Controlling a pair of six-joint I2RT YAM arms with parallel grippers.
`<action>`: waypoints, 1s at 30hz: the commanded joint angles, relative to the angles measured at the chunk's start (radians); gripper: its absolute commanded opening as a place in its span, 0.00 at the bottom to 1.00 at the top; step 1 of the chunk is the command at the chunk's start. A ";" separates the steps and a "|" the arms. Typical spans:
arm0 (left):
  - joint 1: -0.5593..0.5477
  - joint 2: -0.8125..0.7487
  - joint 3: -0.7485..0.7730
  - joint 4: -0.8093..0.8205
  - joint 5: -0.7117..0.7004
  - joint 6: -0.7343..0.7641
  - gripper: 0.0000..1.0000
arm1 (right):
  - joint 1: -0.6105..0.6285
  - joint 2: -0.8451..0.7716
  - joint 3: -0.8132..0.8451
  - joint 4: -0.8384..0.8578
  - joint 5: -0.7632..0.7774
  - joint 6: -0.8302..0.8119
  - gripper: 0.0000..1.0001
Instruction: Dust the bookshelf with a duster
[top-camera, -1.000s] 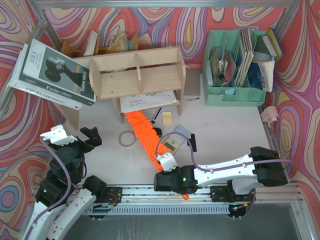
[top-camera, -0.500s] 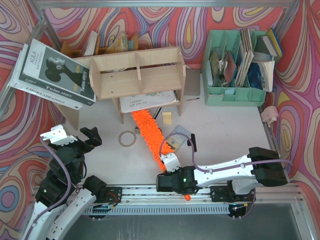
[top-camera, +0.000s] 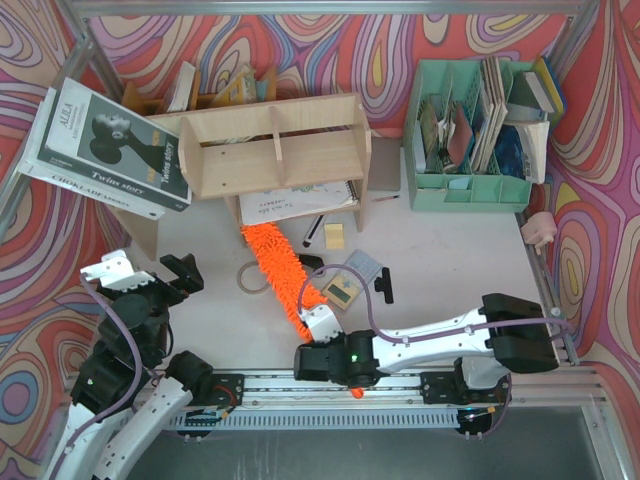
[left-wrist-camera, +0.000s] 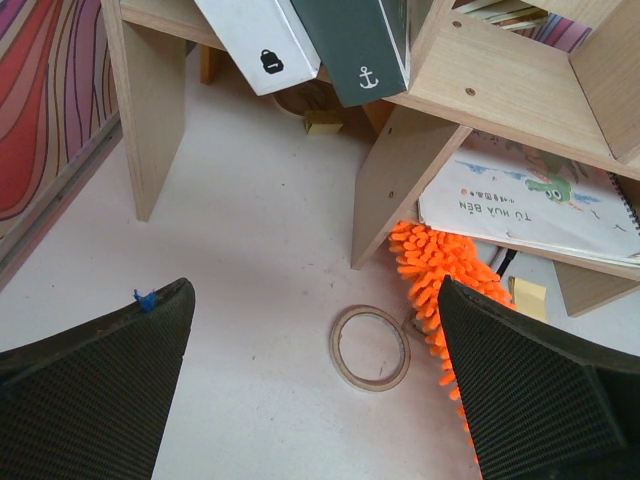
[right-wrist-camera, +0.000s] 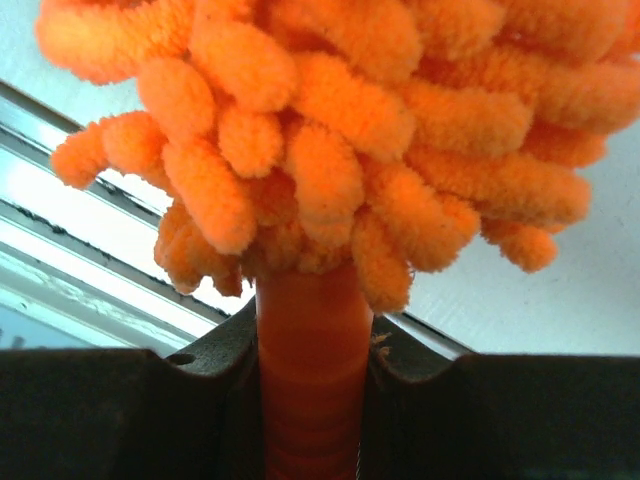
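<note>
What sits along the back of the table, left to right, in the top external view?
leaning books → bookshelf → mint-green organiser → small pink object

The duster (top-camera: 275, 275) is held in the right gripper before the bookshelf (top-camera: 275, 155).

Robot lab test cell: silver aluminium extrusion rail (top-camera: 270, 385) along the near edge, grey metal frame posts (top-camera: 85, 50), red-purple swirl-patterned backdrop walls (top-camera: 440, 35) boxing in white tabletop (top-camera: 450, 260).
</note>
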 joint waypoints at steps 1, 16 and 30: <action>0.005 -0.011 0.010 -0.002 -0.010 -0.003 0.98 | -0.002 0.063 0.078 0.082 0.070 -0.093 0.00; 0.006 -0.002 0.011 0.002 -0.004 -0.003 0.98 | -0.069 -0.083 -0.088 -0.049 0.080 0.143 0.00; 0.006 -0.011 0.010 0.000 -0.010 -0.004 0.98 | -0.069 0.076 0.071 0.115 0.027 -0.117 0.00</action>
